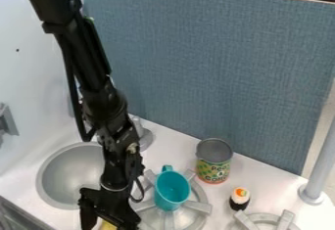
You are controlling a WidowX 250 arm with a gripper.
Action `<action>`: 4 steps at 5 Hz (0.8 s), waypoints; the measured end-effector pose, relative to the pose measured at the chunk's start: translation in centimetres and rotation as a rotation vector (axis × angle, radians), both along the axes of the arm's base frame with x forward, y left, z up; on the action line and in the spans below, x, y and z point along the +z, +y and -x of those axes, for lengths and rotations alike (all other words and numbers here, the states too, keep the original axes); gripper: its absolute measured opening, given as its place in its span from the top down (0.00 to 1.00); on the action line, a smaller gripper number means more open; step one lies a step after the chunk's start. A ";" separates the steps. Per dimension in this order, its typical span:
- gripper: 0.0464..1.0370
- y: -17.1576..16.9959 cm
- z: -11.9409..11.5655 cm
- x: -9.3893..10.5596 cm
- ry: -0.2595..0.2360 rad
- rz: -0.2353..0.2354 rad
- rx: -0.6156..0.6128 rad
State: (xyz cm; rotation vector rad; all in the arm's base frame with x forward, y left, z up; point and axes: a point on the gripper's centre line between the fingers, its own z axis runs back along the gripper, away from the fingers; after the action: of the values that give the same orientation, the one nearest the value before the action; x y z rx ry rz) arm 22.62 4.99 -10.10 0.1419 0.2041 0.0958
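Camera view, bottom edge left of centre: we see the jaws (110, 220) at a yellow thing (107, 226), clamped or not we cannot tell, the sink (43, 182) close at upper left, the turquoise cup (171, 189) across a gap at right.

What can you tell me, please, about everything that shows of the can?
The can looks like metal, with a dull grey top and a wrapped label, mostly green with print on it, and an orange-red band near the base. It stands upright on the white counter, between the blue panel and the burner. Whether its top is open is hard to tell. The gripper is well apart from it.
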 end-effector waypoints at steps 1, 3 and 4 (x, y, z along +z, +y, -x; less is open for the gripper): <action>0.37 -0.1 -0.2 -0.1 -0.016 -0.007 0.037; 0.82 -2.0 -1.4 3.1 -0.108 0.050 0.024; 0.91 -5.7 -1.9 6.6 -0.100 -0.011 -0.095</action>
State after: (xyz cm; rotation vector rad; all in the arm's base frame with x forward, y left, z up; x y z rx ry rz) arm 24.54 -0.74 -3.50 0.1573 0.0964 0.0093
